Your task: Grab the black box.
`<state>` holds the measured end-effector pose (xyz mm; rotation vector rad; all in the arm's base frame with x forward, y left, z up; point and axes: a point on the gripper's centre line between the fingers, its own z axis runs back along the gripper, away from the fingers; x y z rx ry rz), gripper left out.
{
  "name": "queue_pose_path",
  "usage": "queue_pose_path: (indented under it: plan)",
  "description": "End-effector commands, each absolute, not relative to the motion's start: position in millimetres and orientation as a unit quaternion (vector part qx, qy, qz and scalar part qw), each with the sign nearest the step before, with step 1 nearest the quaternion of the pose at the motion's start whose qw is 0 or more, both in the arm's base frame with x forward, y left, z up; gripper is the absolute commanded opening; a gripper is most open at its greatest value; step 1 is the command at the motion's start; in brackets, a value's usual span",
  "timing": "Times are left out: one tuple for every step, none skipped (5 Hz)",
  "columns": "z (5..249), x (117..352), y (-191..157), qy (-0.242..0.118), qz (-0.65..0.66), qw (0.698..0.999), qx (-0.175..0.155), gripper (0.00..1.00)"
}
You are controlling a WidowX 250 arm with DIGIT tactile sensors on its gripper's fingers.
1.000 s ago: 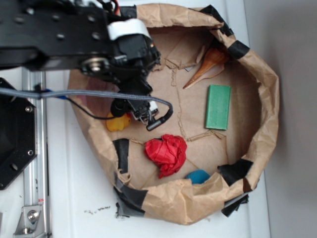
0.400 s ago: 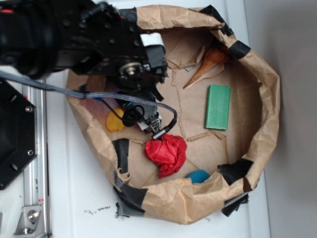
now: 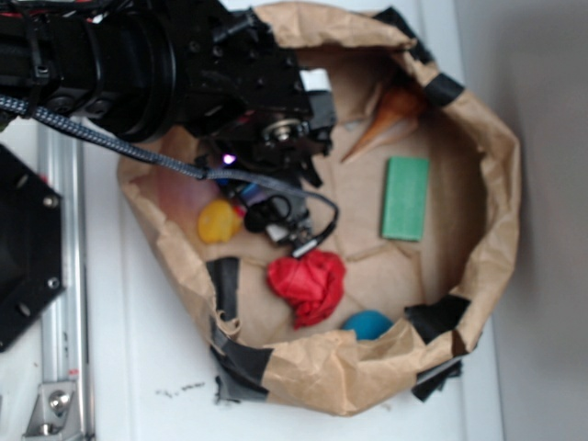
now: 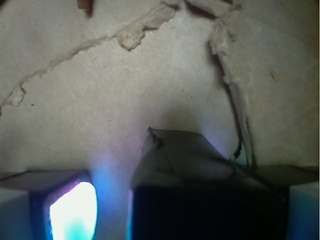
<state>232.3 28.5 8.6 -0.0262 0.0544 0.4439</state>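
My gripper [image 3: 278, 219] hangs low inside the brown paper bowl [image 3: 496, 165], just right of the yellow duck [image 3: 219, 221] and above the red cloth [image 3: 308, 283]. The black arm covers the bowl's upper left, and no black box shows in the exterior view. In the wrist view a wide black shape [image 4: 207, 212] fills the bottom edge over the paper floor, with a grey crumpled flap on top of it. I cannot tell whether that shape is the black box or part of the gripper. The jaws are too blurred and dark to read.
A green block [image 3: 405, 197] lies at the right of the bowl, an orange cone [image 3: 390, 115] at the upper right, and a blue object [image 3: 367, 323] by the near rim. Black tape patches [image 3: 436, 317] mark the rim. A bright blue-white glow [image 4: 72, 212] sits low left in the wrist view.
The arm has swung right and further over the bowl, covering more of its upper left. The gripper has shifted slightly right, away from the duck.
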Motion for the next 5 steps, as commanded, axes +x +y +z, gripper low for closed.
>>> queue_pose_path:
  plan:
    - [25,225,24,-0.009,0.202,0.979,-0.006,0.00]
    - [46,228,30,-0.027,0.196,0.980,0.012,0.00]
    - [84,239,39,-0.074,0.148,0.985,0.051,0.00]
    - [114,256,33,-0.112,0.073,0.990,0.047,0.00]
    - [131,281,5,-0.094,-0.013,0.994,0.058,0.00]
